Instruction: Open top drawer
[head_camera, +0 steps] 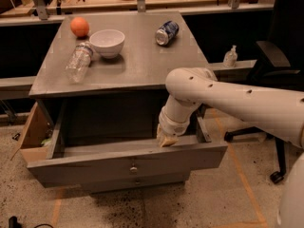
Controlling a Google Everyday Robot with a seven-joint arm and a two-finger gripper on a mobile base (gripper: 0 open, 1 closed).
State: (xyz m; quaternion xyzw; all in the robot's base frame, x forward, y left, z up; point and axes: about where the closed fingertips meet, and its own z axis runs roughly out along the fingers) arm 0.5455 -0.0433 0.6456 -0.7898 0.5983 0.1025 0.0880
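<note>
The top drawer (95, 163) is a wide grey drawer pulled well out of the grey cabinet, with a small round metal knob (133, 168) at the centre of its front. Its dark inside shows behind the front panel. My white arm reaches in from the right, and my gripper (165, 140) hangs down just inside the drawer, against the top edge of the front panel, right of the knob. A narrower drawer front with its own knob (137, 181) shows just below.
On the cabinet top (142, 65) lie an orange (80, 26), a white bowl (107, 42), a clear plastic bottle (78, 62) on its side and a blue can (166, 33). A black office chair (270, 61) stands at the right. A wooden desk runs behind.
</note>
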